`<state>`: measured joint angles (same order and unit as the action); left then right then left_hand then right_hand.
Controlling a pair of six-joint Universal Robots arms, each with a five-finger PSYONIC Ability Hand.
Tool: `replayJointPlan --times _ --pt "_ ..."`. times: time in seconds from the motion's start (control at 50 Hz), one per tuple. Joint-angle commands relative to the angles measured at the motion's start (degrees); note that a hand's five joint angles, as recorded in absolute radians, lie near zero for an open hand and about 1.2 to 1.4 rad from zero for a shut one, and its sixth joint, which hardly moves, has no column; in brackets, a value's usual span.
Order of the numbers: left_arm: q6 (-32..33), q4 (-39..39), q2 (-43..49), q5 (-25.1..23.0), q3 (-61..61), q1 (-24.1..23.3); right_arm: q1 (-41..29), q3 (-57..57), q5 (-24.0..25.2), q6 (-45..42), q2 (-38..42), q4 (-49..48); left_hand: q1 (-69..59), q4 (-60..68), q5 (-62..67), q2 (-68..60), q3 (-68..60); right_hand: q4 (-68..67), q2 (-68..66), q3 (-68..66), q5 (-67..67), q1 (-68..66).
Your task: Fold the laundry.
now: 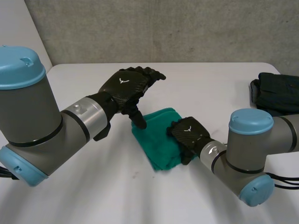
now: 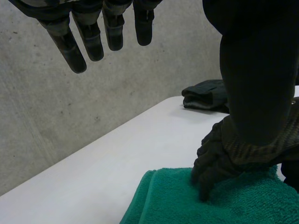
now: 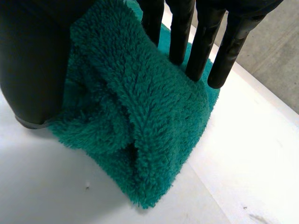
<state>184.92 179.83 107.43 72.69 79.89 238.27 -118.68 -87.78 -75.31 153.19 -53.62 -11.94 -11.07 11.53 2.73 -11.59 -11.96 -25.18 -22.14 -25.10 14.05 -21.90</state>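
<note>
A green towel (image 1: 156, 135) lies folded small in the middle of the table. My right hand (image 1: 189, 133) sits on its right edge; in the right wrist view a thick fold of the green towel (image 3: 140, 116) bunches up between the straight fingers (image 3: 201, 42) and the thumb (image 3: 37, 60). My left hand (image 1: 128, 86) hovers over the towel's far left corner with fingers (image 2: 88, 32) straight and spread, its thumb pointing down at the cloth. In the left wrist view the right hand (image 2: 219, 158) presses into the green towel (image 2: 173, 200).
A pile of dark folded clothes (image 1: 275, 91) lies at the table's far right edge; the left wrist view shows the dark clothes (image 2: 205, 95) beyond the right hand. A grey concrete wall (image 1: 163, 28) stands behind the white table (image 1: 93, 186).
</note>
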Motion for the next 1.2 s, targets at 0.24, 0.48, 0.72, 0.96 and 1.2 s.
replayJointPlan --times 0.24,0.48,0.72,0.96,1.2 --pt "-0.09 0.00 -0.03 0.00 0.00 0.70 -0.58 4.02 -0.45 -0.26 3.70 -1.06 0.52 -0.98 -2.18 1.04 1.41 -37.18 -40.21 -37.25 38.31 -40.46" --pt "-0.09 0.00 -0.03 0.00 0.00 0.70 -0.58 6.74 -0.81 -0.17 1.50 -1.33 0.52 -0.98 -2.18 1.04 1.41 -38.90 -41.94 -38.98 40.03 -42.18" --pt "-0.09 0.00 -0.03 0.09 0.09 0.70 -0.58 6.57 -0.63 -0.61 3.96 -1.33 0.52 -0.98 -2.18 1.04 1.41 -42.93 -45.96 -43.00 44.06 -46.20" --pt "-0.09 0.08 -0.03 0.09 0.79 0.70 1.34 4.11 0.95 -10.26 0.36 -0.28 0.52 -0.98 -2.18 1.04 1.41 -54.82 -57.86 -54.90 55.95 -58.10" --pt "-0.17 0.08 0.06 0.09 0.88 1.41 13.12 8.57 10.79 -21.52 -0.09 -0.19 0.52 -0.98 -2.18 1.04 1.41 -54.82 -57.86 -54.90 55.95 -58.10"
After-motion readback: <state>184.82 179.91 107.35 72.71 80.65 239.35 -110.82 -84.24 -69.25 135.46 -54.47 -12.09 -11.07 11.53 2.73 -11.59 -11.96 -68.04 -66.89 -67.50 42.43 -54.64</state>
